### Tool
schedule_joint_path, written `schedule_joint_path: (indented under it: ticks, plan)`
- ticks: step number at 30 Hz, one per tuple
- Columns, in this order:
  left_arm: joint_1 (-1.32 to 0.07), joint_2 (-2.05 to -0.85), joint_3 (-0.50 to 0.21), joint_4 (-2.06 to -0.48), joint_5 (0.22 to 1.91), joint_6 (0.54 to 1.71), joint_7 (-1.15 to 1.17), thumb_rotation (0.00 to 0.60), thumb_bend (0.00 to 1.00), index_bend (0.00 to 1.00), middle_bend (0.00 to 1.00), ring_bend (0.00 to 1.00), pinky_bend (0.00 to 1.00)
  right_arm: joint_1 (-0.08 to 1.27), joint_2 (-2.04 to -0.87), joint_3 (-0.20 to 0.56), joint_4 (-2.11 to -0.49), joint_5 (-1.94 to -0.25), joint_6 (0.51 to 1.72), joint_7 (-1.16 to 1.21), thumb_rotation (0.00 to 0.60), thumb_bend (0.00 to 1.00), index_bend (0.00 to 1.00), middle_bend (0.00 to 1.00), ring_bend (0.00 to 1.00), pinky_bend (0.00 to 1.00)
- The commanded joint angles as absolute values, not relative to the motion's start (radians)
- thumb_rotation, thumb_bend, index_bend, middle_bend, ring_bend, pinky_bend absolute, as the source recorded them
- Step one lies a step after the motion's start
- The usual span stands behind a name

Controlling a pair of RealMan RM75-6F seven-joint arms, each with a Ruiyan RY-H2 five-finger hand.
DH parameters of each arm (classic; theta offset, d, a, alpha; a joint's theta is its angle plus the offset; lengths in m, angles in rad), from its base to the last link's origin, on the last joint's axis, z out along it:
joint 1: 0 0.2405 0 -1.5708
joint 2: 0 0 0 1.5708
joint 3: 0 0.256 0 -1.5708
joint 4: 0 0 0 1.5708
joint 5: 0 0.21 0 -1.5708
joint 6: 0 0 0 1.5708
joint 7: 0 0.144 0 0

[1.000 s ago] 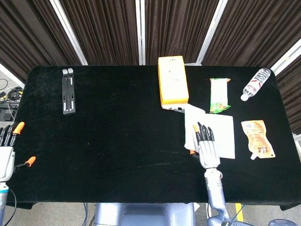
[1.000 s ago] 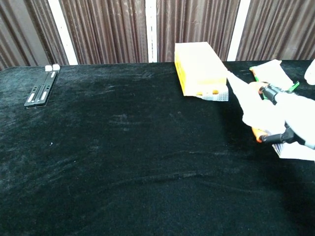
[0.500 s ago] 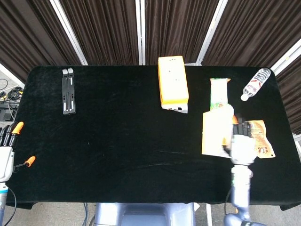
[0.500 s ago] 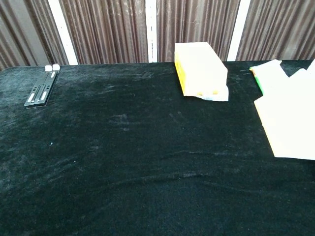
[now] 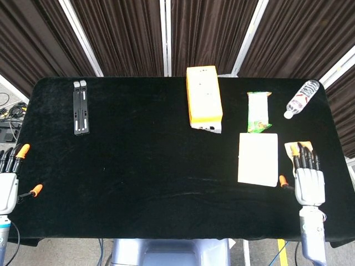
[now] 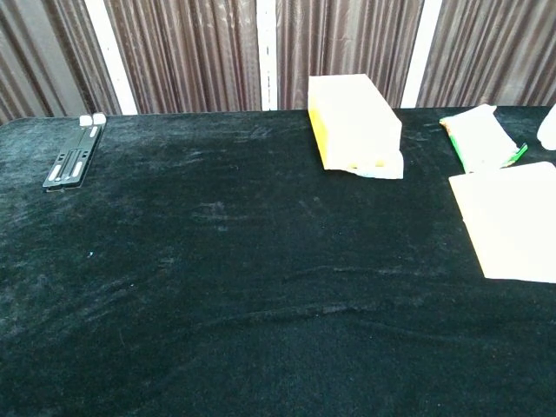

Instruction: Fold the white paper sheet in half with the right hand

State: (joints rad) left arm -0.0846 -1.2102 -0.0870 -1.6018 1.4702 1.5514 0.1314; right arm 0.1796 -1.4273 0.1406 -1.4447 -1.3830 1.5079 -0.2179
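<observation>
After the right hand [image 5: 308,180] drew clear to the table's right edge, the white paper sheet [image 5: 258,159] lay flat as a narrow doubled rectangle, where a second earlier it had been spread wide with one flap lifted over the fingers; the fold looked done. It rested below the green snack packet [image 5: 259,112] and just left of the tan pouch [image 5: 304,148]. The right hand hovered empty, fingers straight and slightly apart, over the pouch and beside the paper, while the left hand [image 5: 8,182] stayed idle and open at the table's left edge.
</observation>
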Motion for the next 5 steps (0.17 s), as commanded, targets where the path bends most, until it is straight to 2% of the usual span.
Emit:
schedule_joint_path:
  ticks: [1, 5]
  plan:
    - [-0.083, -1.211, -0.086, -1.598, 1.469, 1.553, 0.13, 0.6, 0.12, 0.0, 0.0, 0.0, 0.0, 0.156, -1.348, 0.071, -1.497, -1.489, 1.529, -0.258, 0.6, 0.16, 0.0, 0.0, 0.0, 0.0]
    - [-0.083, -1.212, -0.084, -1.595, 1.473, 1.553, 0.129, 0.6, 0.12, 0.0, 0.0, 0.0, 0.0, 0.141, -1.321, 0.055, -1.502, -1.504, 1.535, -0.242, 0.6, 0.16, 0.0, 0.0, 0.0, 0.0]
